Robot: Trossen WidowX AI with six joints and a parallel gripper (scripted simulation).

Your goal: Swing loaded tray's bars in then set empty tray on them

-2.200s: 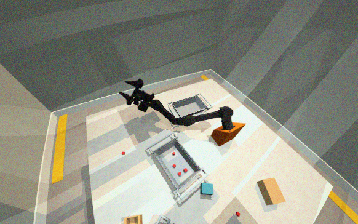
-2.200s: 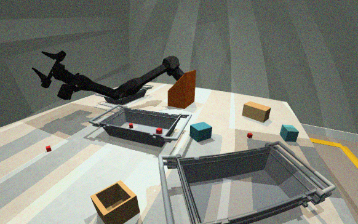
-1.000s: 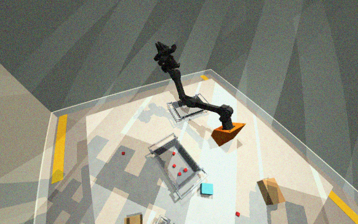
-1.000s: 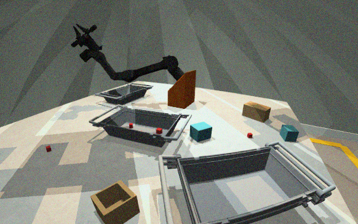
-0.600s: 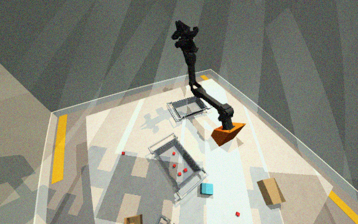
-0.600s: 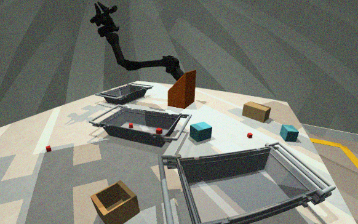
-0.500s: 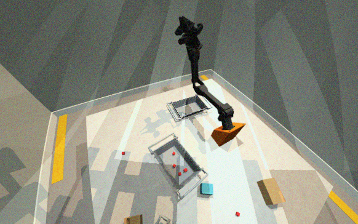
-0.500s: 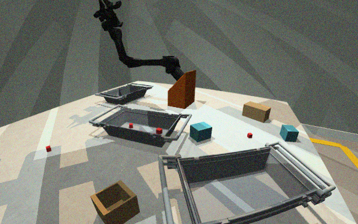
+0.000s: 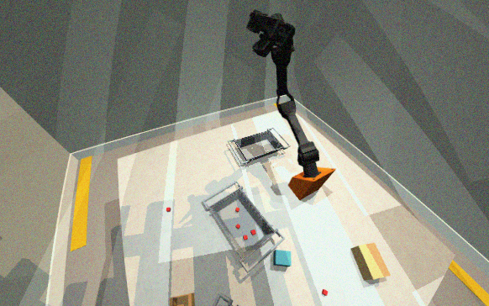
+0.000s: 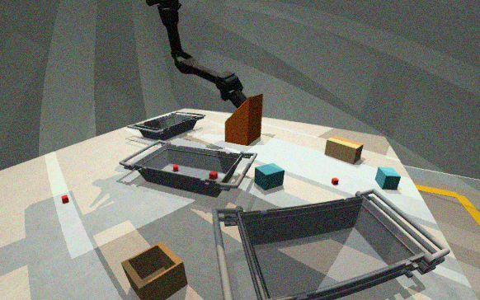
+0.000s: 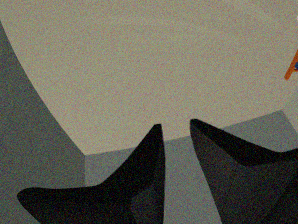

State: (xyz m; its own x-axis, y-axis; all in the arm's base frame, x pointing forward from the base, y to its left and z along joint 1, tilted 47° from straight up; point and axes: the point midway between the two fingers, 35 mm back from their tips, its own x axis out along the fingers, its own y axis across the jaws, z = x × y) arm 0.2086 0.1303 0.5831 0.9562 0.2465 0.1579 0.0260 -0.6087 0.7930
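Observation:
The loaded tray [image 9: 256,208] [image 10: 177,181] stands mid-table with several small red blocks inside. Its left bar [image 9: 220,194] [image 10: 139,152] and right bar [image 9: 265,255] [image 10: 248,170] both stick out over its ends. An empty tray of the same kind [image 9: 254,139] [image 10: 165,133] stands behind it, upright, with bars out. Another empty tray [image 10: 301,224] stands in front, large in the exterior view. My gripper [image 9: 252,20] [image 11: 176,128] is raised high, far beyond the back of the table, well away from all trays. Its fingers are empty, with a narrow gap between them. The exterior view cuts it off.
An orange wedge [image 9: 307,185] [image 10: 243,124] carries the arm. Teal blocks [image 9: 282,258] [image 10: 269,176] [image 10: 388,178], a tan block [image 9: 370,261] [image 10: 344,150], an open brown box [image 10: 154,272] and loose red cubes [image 9: 168,209] [image 10: 64,199] [image 9: 324,292] [image 10: 335,180] lie around the trays.

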